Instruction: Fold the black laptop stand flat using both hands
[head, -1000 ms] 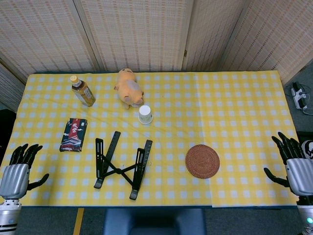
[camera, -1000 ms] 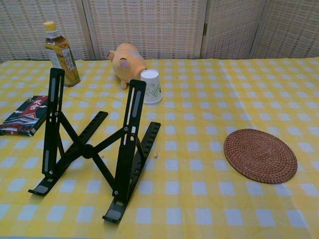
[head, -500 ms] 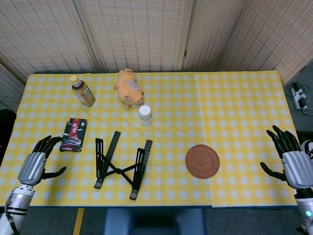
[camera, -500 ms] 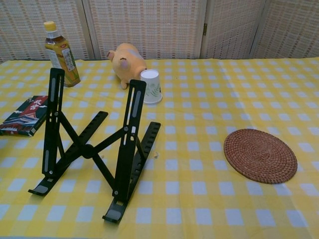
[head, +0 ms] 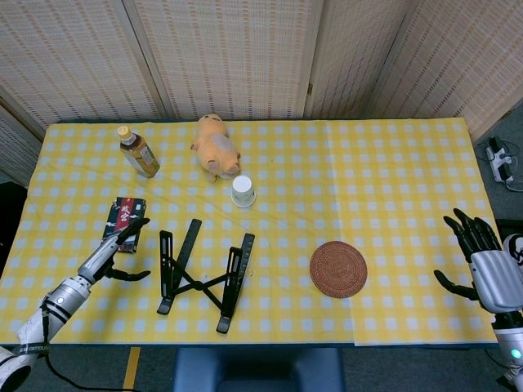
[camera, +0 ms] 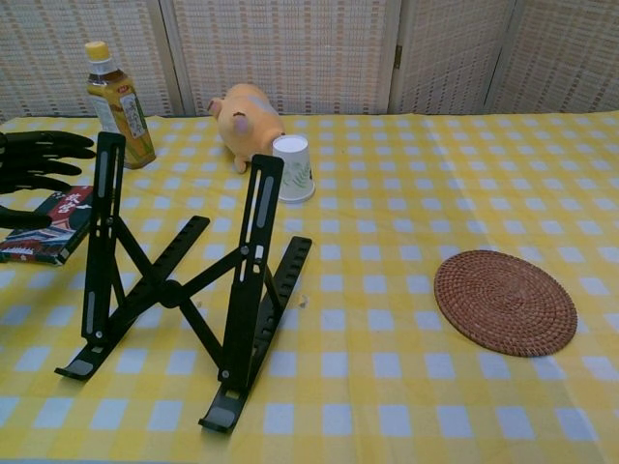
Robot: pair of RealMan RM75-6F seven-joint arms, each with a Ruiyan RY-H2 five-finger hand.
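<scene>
Black laptop stand [head: 204, 273] upright — left hand [head: 110, 253] beside, apart.

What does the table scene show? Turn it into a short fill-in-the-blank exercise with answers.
1. The laptop stand is still ____, not folded flat.
2. The hand nearest the stand is the ____ hand.
3. The paper cup sits just in front of the toy ____.
4. The right hand holds ____.

Answers: open; left; pig; nothing

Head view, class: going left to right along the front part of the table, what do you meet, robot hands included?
Left robot hand → black laptop stand → round woven mat → right robot hand, at the table's right edge.
</scene>
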